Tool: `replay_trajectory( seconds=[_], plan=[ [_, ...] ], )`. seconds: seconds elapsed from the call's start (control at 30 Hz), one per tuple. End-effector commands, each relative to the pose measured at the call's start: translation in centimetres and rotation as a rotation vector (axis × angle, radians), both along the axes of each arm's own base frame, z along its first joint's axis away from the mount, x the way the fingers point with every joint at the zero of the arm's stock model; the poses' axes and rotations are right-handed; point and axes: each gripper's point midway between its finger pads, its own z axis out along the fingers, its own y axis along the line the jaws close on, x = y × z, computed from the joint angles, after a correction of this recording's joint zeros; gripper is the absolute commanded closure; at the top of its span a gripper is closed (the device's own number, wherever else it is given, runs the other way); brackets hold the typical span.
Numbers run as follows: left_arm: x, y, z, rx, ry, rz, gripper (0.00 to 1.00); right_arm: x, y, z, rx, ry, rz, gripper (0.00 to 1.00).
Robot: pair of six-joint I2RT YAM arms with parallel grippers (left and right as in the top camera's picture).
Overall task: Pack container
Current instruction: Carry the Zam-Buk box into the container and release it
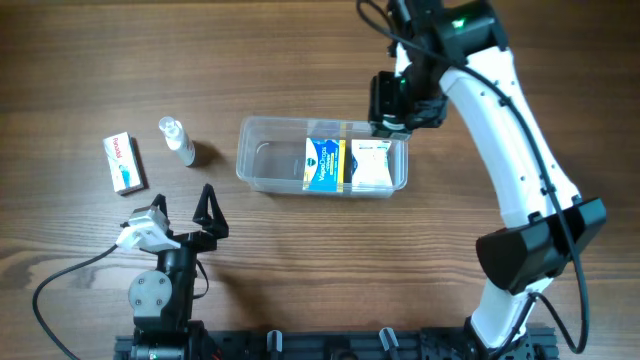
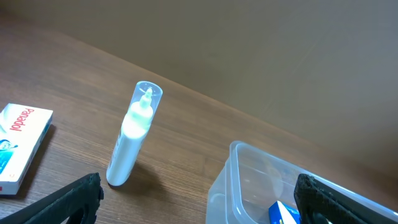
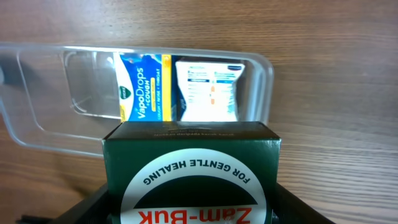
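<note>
The container (image 1: 265, 160) sat mid-table, with a VapoDrops pack (image 1: 324, 165) and a white pack (image 1: 371, 165) filling its right end. The right gripper (image 1: 392, 108) hung over the container's far right rim, clamped on a green Zam-Buk box (image 3: 193, 165). Released there, the box would likely catch the rim or land on the packs and tip out; the free room lay at the left end. The left gripper (image 1: 183, 203) rested near its base, spread wide and empty, facing a bottle (image 1: 178, 140) and a Panadol box (image 1: 124, 163).
</note>
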Motion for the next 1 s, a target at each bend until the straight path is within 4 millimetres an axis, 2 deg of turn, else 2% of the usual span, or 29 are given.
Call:
replay_trajectory(
  seconds=[0.0, 0.17, 0.3, 0.4, 0.53, 0.8, 0.97],
  plan=[
    [0.0, 0.3, 0.0, 0.021, -0.003, 0.014, 0.00, -0.5, -0.4, -1.0, -0.115, -0.021, -0.089, 0.41],
    [0.0, 0.3, 0.0, 0.021, -0.003, 0.014, 0.00, -0.3, -0.1, -4.5, -0.141, -0.009, -0.092, 0.41],
    [0.0, 0.3, 0.0, 0.021, -0.003, 0.014, 0.00, -1.1, -0.4, -7.6, -0.167, 0.038, -0.085, 0.41],
    [0.0, 0.3, 0.0, 0.021, -0.003, 0.014, 0.00, -1.8, -0.8, -9.3, -0.183, 0.066, -0.055, 0.41],
    [0.0, 0.3, 0.0, 0.021, -0.003, 0.014, 0.00, -2.0, -0.9, -9.9, -0.189, 0.072, -0.025, 0.41],
    [0.0, 0.3, 0.0, 0.021, -0.003, 0.014, 0.00, -0.4, -0.1, -9.8, -0.162, 0.006, 0.022, 0.41],
    [0.0, 0.3, 0.0, 0.021, -0.003, 0.014, 0.00, -0.2, 0.0, -9.8, -0.160, -0.003, 0.042, 0.40]
  ],
)
